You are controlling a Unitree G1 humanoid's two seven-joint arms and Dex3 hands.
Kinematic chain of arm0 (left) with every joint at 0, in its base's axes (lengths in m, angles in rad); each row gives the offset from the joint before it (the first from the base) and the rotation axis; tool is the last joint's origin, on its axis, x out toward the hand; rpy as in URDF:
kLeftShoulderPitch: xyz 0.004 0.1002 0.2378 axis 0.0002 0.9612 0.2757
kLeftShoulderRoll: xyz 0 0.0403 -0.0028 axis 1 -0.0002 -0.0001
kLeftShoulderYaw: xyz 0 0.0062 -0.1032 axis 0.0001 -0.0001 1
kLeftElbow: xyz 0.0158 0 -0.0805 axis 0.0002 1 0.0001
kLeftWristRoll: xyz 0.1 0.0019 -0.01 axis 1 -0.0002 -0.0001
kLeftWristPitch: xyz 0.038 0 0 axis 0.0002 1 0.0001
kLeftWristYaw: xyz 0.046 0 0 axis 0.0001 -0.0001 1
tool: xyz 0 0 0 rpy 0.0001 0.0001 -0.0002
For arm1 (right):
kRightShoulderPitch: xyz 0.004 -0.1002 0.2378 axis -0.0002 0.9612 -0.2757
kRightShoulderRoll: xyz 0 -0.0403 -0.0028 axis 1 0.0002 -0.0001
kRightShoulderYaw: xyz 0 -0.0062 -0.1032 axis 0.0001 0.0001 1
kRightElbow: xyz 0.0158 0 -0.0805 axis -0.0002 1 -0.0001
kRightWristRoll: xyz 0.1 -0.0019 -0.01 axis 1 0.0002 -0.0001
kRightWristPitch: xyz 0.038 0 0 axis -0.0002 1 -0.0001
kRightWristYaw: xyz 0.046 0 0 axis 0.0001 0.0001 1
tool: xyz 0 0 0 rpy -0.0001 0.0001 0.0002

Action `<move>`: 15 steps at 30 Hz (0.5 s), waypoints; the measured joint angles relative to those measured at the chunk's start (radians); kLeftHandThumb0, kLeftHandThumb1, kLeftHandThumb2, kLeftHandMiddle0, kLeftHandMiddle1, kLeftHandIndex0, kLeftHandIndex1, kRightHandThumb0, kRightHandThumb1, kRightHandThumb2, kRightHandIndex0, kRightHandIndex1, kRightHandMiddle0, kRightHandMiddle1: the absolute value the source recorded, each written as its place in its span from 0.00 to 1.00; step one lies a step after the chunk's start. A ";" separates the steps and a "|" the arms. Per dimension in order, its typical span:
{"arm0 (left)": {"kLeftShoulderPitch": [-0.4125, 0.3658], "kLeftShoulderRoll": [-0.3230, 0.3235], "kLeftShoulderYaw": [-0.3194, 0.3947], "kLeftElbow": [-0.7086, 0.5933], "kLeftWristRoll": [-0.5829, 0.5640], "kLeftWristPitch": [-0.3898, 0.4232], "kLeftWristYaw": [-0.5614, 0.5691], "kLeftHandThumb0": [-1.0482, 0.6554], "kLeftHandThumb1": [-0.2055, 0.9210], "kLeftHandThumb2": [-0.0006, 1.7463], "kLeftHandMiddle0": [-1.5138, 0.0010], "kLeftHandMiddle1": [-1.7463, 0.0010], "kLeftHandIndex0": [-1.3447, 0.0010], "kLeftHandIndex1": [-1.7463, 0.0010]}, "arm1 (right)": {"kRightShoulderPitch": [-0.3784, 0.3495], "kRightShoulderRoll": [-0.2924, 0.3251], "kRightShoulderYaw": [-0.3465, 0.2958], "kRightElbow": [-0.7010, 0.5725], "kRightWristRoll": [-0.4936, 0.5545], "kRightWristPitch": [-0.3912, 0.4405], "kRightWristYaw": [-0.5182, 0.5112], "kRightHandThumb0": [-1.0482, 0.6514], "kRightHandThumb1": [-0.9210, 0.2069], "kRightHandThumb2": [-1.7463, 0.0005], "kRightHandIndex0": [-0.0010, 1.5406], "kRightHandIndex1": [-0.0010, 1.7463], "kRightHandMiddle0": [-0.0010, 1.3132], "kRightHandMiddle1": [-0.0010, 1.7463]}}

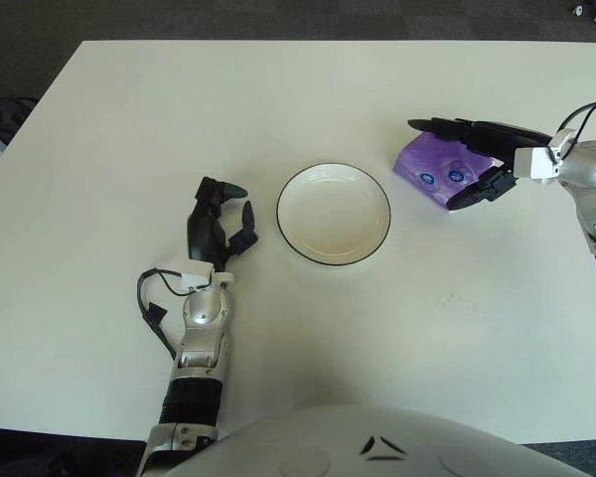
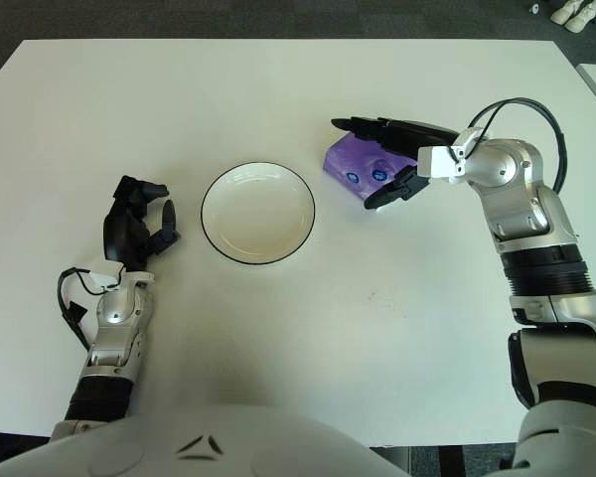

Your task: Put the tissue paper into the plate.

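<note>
A: Where is the tissue paper [image 1: 439,172] recorded?

B: The purple packet is seen lying on the white table [image 1: 278,89], just to the right of the plate [image 1: 333,214] and apart from its rim. Two small blue-and-white marks are noted on its upper face.

A: And the plate?

B: A white round plate with a thin dark rim is observed near the middle of the table. Nothing is seen in it.

A: How is the right hand [image 1: 477,159] placed?

B: It is extended from the right over the packet. The long fingers [image 2: 377,127] are laid along the far edge of the packet, and the thumb [image 1: 477,189] is set at its near right edge. The packet is bracketed between them, but a closed grip is not seen; the fingers are recorded as spread, and contact with the packet cannot be told.

A: The left hand [image 1: 217,231]?

B: It is noted to the left of the plate, well apart from the packet. Its fingers are loosely curled and nothing is held.
</note>
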 measured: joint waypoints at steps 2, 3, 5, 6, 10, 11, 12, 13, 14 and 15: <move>0.000 0.000 0.000 0.000 0.000 -0.002 0.000 0.38 0.71 0.55 0.56 0.20 0.71 0.00 | -0.003 0.004 0.001 0.012 -0.001 0.004 -0.002 0.10 0.33 0.74 0.00 0.00 0.00 0.00; 0.000 0.000 0.000 0.000 0.000 -0.002 0.000 0.38 0.71 0.55 0.56 0.20 0.71 0.00 | -0.004 0.006 0.001 0.018 -0.001 0.007 -0.004 0.10 0.33 0.73 0.00 0.00 0.00 0.00; 0.001 0.000 0.000 0.000 0.000 -0.002 0.000 0.38 0.71 0.56 0.56 0.20 0.71 0.00 | -0.007 0.014 0.003 0.035 -0.005 0.009 -0.014 0.10 0.33 0.73 0.00 0.00 0.00 0.00; 0.001 0.000 0.000 -0.001 -0.001 -0.002 0.000 0.38 0.71 0.56 0.56 0.20 0.71 0.00 | -0.010 0.018 0.005 0.045 -0.009 0.008 -0.022 0.10 0.33 0.72 0.00 0.00 0.00 0.00; 0.002 0.000 0.002 -0.006 0.000 -0.001 0.000 0.38 0.71 0.56 0.56 0.20 0.70 0.00 | -0.050 0.050 0.032 0.171 -0.049 -0.038 -0.091 0.09 0.33 0.72 0.00 0.00 0.00 0.00; 0.001 -0.001 0.002 -0.007 0.000 0.000 0.000 0.38 0.71 0.56 0.56 0.21 0.70 0.00 | -0.059 0.059 0.039 0.212 -0.063 -0.049 -0.112 0.09 0.33 0.71 0.00 0.00 0.00 0.00; 0.000 -0.001 0.002 -0.009 0.000 0.000 0.000 0.38 0.71 0.56 0.56 0.21 0.70 0.00 | -0.069 0.069 0.047 0.256 -0.074 -0.060 -0.136 0.09 0.33 0.71 0.00 0.00 0.00 0.00; 0.000 -0.002 0.003 -0.010 0.000 0.001 0.000 0.38 0.71 0.56 0.56 0.22 0.70 0.00 | -0.078 0.078 0.054 0.299 -0.083 -0.072 -0.158 0.08 0.33 0.71 0.00 0.00 0.00 0.00; 0.001 -0.003 0.003 -0.011 0.001 0.002 0.000 0.38 0.71 0.56 0.56 0.22 0.70 0.00 | -0.086 0.087 0.061 0.339 -0.092 -0.087 -0.181 0.08 0.33 0.71 0.00 0.00 0.00 0.00; 0.002 -0.004 0.003 -0.012 0.002 0.005 0.001 0.38 0.71 0.56 0.56 0.22 0.70 0.00 | -0.094 0.096 0.068 0.388 -0.105 -0.107 -0.210 0.08 0.33 0.71 0.00 0.00 0.00 0.00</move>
